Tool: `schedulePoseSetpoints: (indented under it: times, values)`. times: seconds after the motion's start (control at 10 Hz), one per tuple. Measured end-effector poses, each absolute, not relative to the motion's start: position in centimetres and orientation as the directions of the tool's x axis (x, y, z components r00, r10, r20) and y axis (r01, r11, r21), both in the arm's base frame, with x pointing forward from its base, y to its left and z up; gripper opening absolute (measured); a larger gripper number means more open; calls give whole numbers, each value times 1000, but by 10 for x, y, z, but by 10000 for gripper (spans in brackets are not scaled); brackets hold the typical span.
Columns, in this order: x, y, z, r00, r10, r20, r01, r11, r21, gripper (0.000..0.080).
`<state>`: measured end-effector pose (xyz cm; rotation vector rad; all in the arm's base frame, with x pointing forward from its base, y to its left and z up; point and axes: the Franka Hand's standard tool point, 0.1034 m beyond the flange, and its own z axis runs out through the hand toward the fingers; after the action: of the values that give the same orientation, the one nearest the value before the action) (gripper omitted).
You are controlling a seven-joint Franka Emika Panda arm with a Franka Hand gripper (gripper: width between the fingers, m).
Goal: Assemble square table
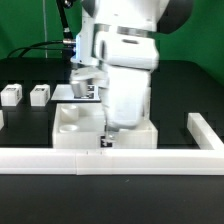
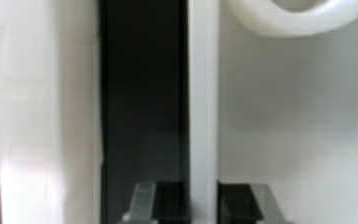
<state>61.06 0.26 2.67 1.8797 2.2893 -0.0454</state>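
Two fingers [image 2: 158,203] of claw [image 2: 202,192] nearly closed, pinching square table top [image 2: 300,130] rim wall, just beside rail [image 1: 150,160]

A long white rail [image 1: 40,158] lies across the black table [image 1: 110,200].

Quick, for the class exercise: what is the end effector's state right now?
The end effector: closed, gripping the side wall of the table top.

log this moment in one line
tool astride tabletop rim | grip unclear | two legs unattached, exterior view's left
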Motion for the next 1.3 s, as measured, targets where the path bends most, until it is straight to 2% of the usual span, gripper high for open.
schedulePoseSetpoints:
  times: [0.3,0.5,0.6,0.7,0.8,1.0,1.3]
  values:
    - [611,-6,27,-317,929,-190,940,334,64,64]
    - [609,-8,26,-447,869,-212,886,463,27,63]
    - [604,-3,26,-539,816,-207,837,547,-23,63]
    - [601,11,27,-600,777,-189,799,594,-92,65]
    - [596,38,27,-695,705,-139,718,671,-185,65]
    - [589,67,31,-775,628,-70,624,743,-244,65]
    - [580,64,28,-859,511,-5,492,825,-279,65]
